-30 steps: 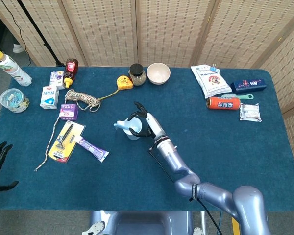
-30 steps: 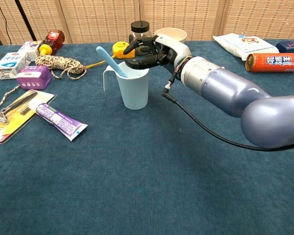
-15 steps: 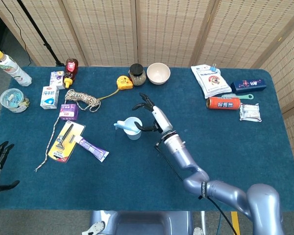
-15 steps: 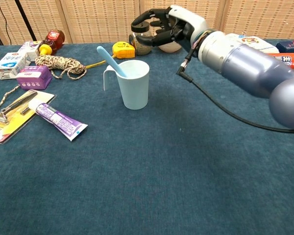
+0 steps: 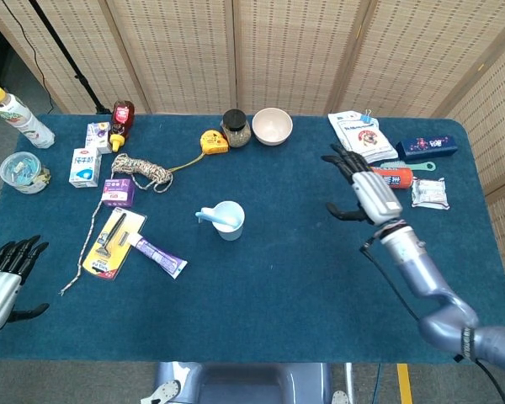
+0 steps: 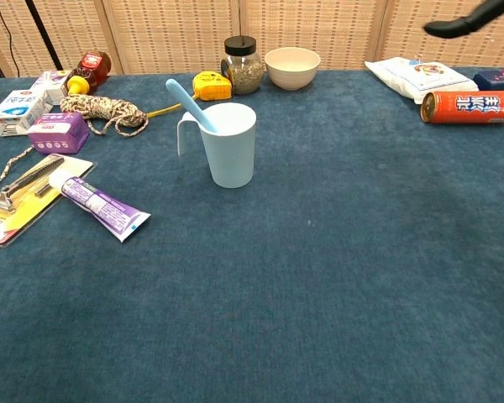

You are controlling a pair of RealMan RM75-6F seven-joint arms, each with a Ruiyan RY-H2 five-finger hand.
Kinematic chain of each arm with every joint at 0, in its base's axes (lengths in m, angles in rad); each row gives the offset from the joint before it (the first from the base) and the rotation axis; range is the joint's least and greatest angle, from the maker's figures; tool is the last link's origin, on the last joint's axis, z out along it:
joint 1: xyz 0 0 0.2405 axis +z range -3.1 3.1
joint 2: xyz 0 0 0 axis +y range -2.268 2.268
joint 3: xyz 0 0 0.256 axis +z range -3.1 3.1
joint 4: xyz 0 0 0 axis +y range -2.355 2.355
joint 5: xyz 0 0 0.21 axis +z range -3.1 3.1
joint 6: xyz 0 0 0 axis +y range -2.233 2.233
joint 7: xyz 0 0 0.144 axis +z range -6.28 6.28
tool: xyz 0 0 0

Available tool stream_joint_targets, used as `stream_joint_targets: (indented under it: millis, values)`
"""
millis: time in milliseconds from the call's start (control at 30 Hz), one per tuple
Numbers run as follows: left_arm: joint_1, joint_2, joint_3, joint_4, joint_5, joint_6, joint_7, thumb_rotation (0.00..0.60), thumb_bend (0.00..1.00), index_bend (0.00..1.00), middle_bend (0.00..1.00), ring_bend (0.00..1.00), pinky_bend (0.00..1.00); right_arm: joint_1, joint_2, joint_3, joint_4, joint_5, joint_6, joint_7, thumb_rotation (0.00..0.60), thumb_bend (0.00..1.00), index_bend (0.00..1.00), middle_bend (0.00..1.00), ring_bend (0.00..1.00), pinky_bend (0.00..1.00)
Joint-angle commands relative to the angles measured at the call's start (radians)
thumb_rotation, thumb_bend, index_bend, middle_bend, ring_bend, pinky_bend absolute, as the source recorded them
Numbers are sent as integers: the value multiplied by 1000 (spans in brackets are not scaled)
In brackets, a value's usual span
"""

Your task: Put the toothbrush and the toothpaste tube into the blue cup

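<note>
A: What changed? We had the right hand (image 5: pixel 366 192) at the blue cup (image 5: pixel 229 220) a second ago; now it's pulled back toward the table's right edge, fingers spread, holding nothing.

B: Toothbrush (image 6: pixel 191 105) stays in the cup, handle leaning over the rim. So 1 of 2 done, we'd say.

A: Toothpaste tube (image 6: pixel 98 205) lies flat left of the table's middle, beside the razor pack (image 5: pixel 111 245), well apart from the cup.

B: Left hand (image 5: pixel 6 273)?

A: At the front-left corner, fingers apart, empty. It's nearer the tube, we reckon.
</note>
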Motion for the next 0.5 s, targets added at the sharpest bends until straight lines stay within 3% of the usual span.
stream_joint_targets:
  millis: [33, 100, 167, 500]
  values:
    - [-28, 10, 5, 11, 44, -2, 11, 600, 16, 0, 0, 0, 0, -123, 65, -79, 8, -43, 150, -166, 600, 206, 10, 0, 0, 0]
    - [-43, 7, 6, 18, 77, 7, 27, 600, 16, 0, 0, 0, 0, -182, 69, -108, 18, -50, 229, -230, 600, 80, 0, 0, 0, 0]
    - [-53, -1, 7, 30, 106, 18, 36, 600, 16, 0, 0, 0, 0, -222, 70, -124, 23, -50, 277, -255, 600, 15, 0, 0, 0, 0]
    - [-141, -37, 5, 108, 210, 2, 67, 600, 16, 0, 0, 0, 0, -417, 40, -197, 93, -73, 507, -226, 600, 0, 0, 0, 0, 0]
